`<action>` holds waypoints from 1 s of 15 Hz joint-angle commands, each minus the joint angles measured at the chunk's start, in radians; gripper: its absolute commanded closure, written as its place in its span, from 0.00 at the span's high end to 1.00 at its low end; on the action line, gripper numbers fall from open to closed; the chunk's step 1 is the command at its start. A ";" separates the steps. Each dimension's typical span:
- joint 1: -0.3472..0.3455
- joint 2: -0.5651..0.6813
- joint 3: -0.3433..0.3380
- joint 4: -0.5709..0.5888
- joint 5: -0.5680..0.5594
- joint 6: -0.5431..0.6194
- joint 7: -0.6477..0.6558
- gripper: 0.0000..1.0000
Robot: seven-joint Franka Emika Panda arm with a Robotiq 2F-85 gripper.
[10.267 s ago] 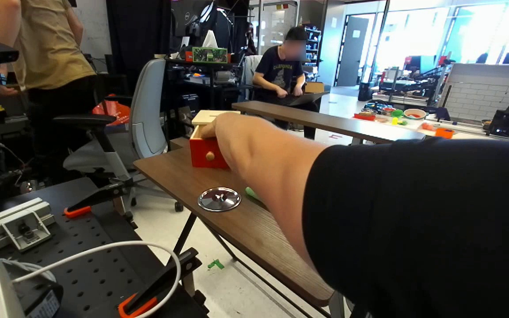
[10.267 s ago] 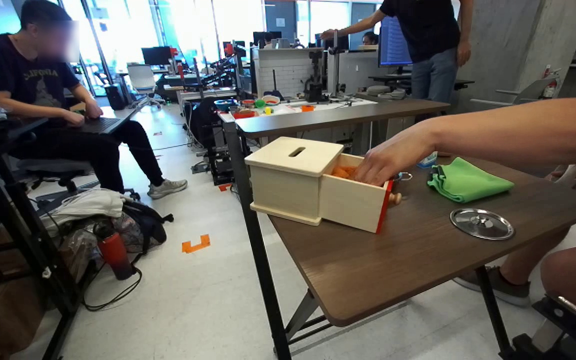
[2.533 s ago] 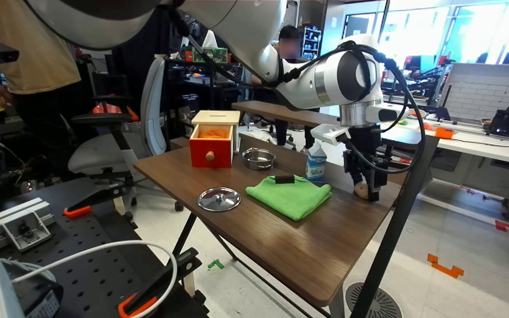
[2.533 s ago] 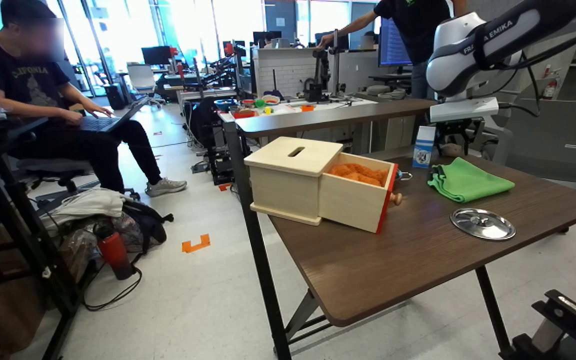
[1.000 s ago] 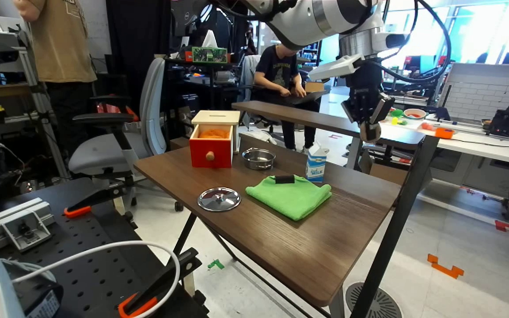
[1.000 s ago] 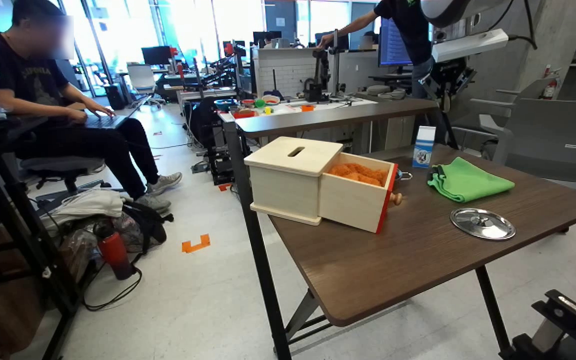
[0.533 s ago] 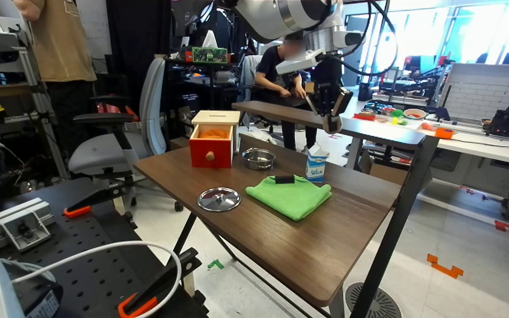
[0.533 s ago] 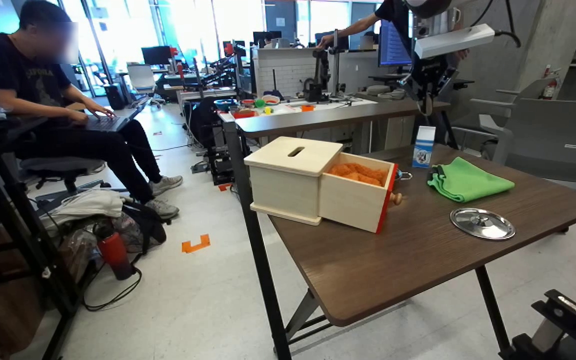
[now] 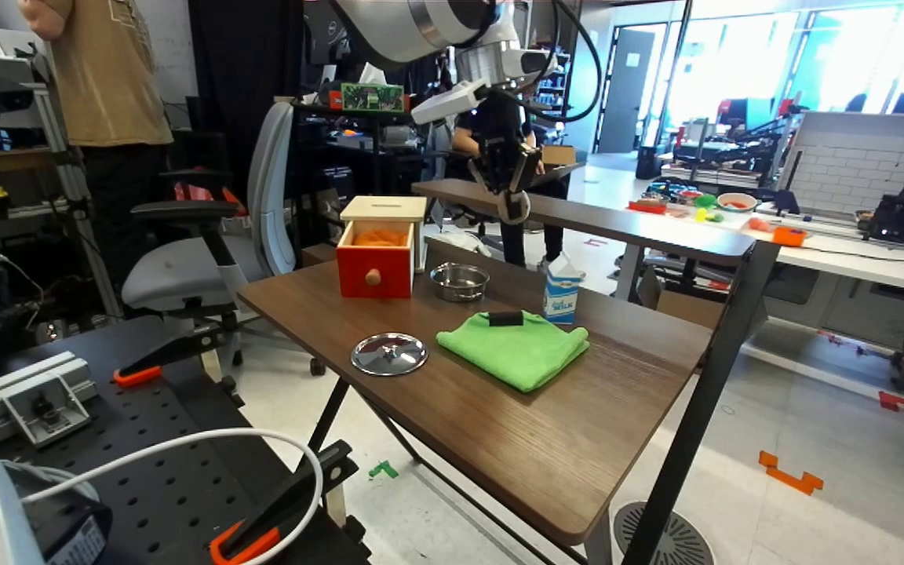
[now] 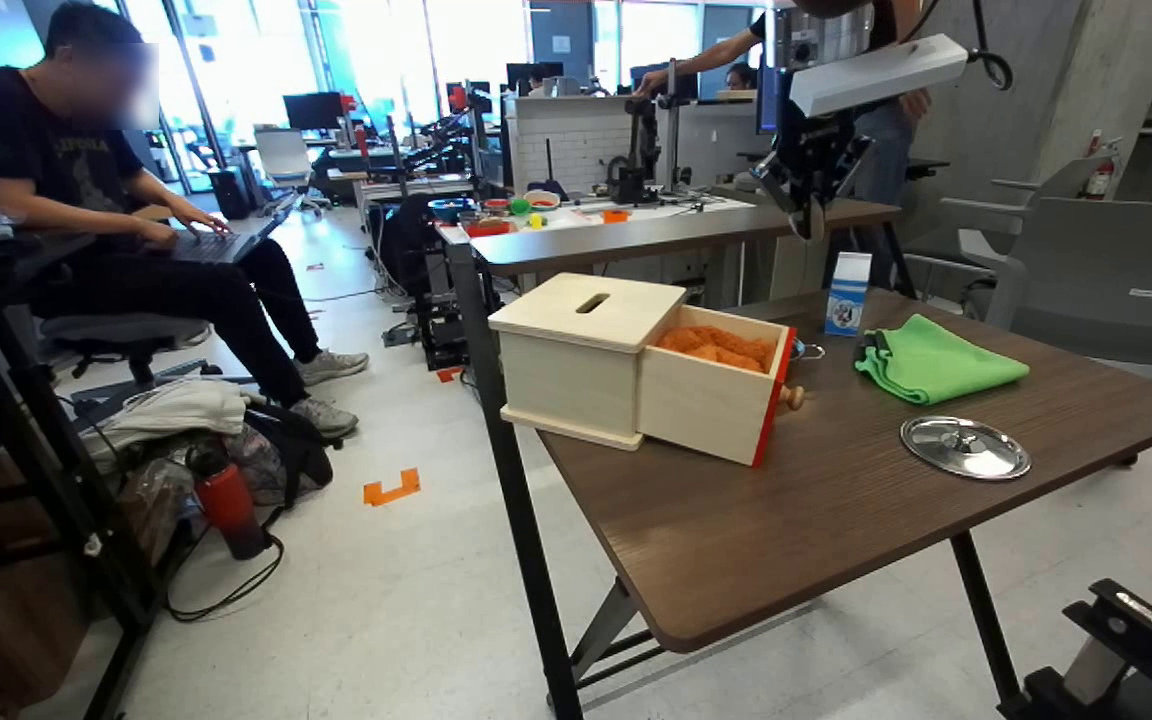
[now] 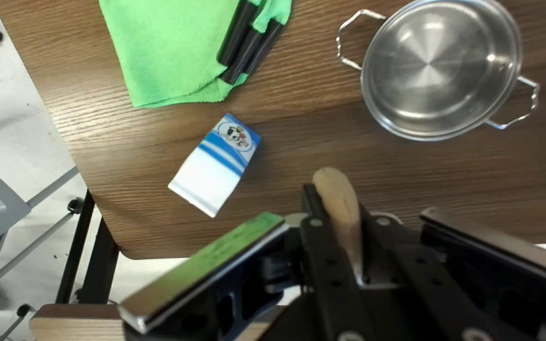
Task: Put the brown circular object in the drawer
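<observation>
The brown circular object (image 11: 338, 194) is pale tan and seen edge-on in the wrist view, pinched between the dark fingers. My gripper (image 9: 512, 202) is shut on it and hangs in the air beyond the table's far edge in an exterior view, with the object's rounded rim (image 9: 524, 209) showing around the fingertips. The drawer (image 9: 374, 271), with a red front and round wooden knob, is pulled out of its light wooden box (image 10: 576, 370). Orange cloth (image 10: 716, 345) lies inside the drawer. The gripper is higher than the drawer and apart from it.
Beside the drawer stands a steel pot (image 11: 439, 71) with wire handles. A blue-and-white milk carton (image 9: 562, 292) stands upright on the table, near a folded green cloth (image 9: 515, 349). A shiny lid (image 9: 389, 354) lies toward the front. A raised shelf (image 9: 577, 216) runs behind.
The object has been lifted from the table's end and carried toward the drawer's side, past the milk carton. The person's hand seen in the drawer earlier is gone. Drawer and tabletop things stay put.
</observation>
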 commanded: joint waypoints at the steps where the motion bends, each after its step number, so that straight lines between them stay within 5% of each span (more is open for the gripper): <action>1: 0.074 -0.150 -0.004 -0.244 -0.091 0.127 0.065 0.03; 10: 0.271 -0.442 -0.018 -0.719 -0.460 0.333 0.374 0.03; 15: 0.253 -0.615 0.088 -0.963 -0.815 0.338 0.701 0.03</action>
